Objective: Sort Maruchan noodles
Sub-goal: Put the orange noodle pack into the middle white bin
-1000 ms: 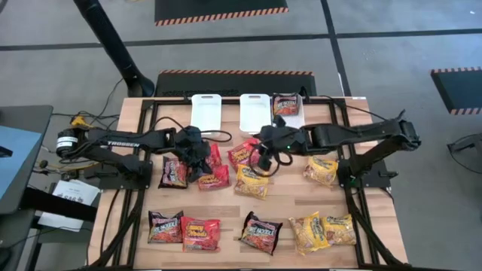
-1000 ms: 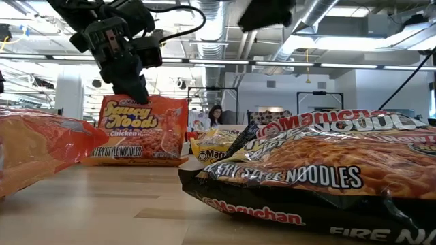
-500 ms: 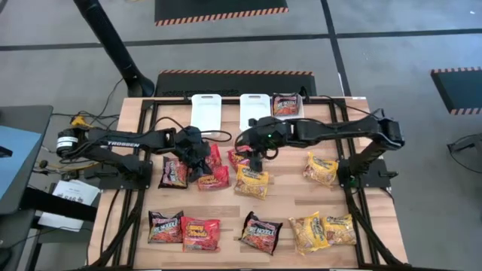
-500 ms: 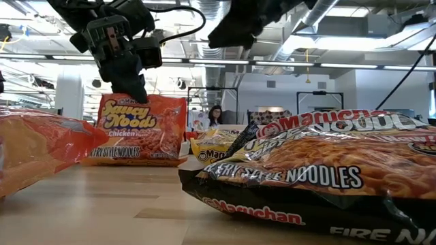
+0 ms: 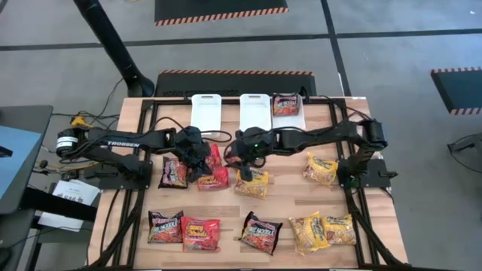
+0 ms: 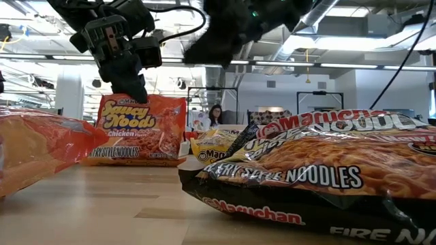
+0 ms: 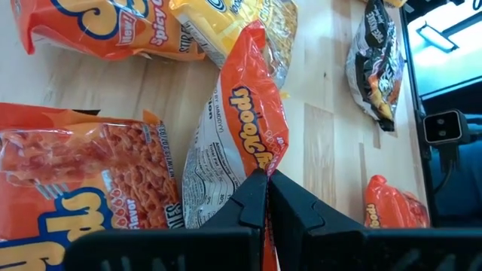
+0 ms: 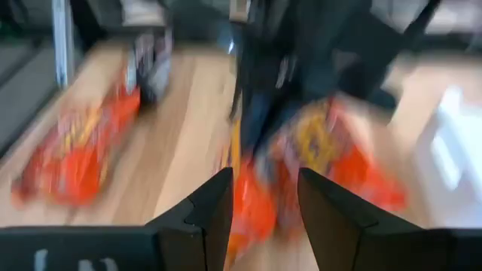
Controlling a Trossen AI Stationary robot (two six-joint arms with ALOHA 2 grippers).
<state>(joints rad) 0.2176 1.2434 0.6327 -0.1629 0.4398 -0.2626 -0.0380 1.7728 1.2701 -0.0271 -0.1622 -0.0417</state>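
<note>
1. High view: noodle packets are lying spread over the table [image 5: 286, 197], some in a middle cluster and some along the near edge, and one dark packet [image 5: 285, 104] is already sitting in the rightmost of three white bins [image 5: 205, 111]. The left gripper [image 5: 200, 159] is being held over the middle cluster, closed on a red packet [image 5: 214, 175]. The right gripper [image 5: 246, 154] is being held just beside it, above a yellow packet [image 5: 252, 182].

2. Low view: the red packet [image 6: 142, 129] is being held upright on its lower edge by the left gripper [image 6: 133, 87], pinched at its top. A black packet [image 6: 320, 170] is lying in the foreground.

3. Left wrist view: the fingers [image 7: 252, 202] are seen squeezed together on the folded edge of the red packet [image 7: 245, 128], so a pick is judged to be in hand.

4. Right wrist view: the right gripper's fingers [image 8: 212, 211] are being held apart, with nothing between them; red and yellow packets are blurred below.

5. Next, a still hold of the red packet by the left gripper is judged to be called for, with the right gripper brought in close to that packet.
</note>
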